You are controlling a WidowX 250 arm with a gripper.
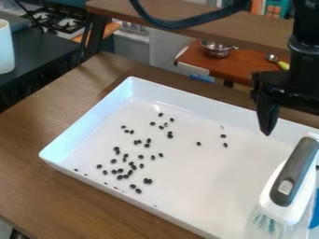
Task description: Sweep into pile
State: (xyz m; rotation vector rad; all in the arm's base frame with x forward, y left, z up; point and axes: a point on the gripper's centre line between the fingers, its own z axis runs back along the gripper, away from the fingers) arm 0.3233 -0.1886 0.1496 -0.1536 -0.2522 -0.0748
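Gripper: at two o'clock, above and apart from the brush; how far open, I cannot tell, and I see nothing held.
Brush: at the tray's four o'clock side, bristles at its seven o'clock end; best pinched squarely across the grey handle.
Beans: thickest toward nine o'clock, strays at eleven and one; draw strays in with short, light strokes.
Tray: keep bristles low on its floor; fast flicks could scatter beans.
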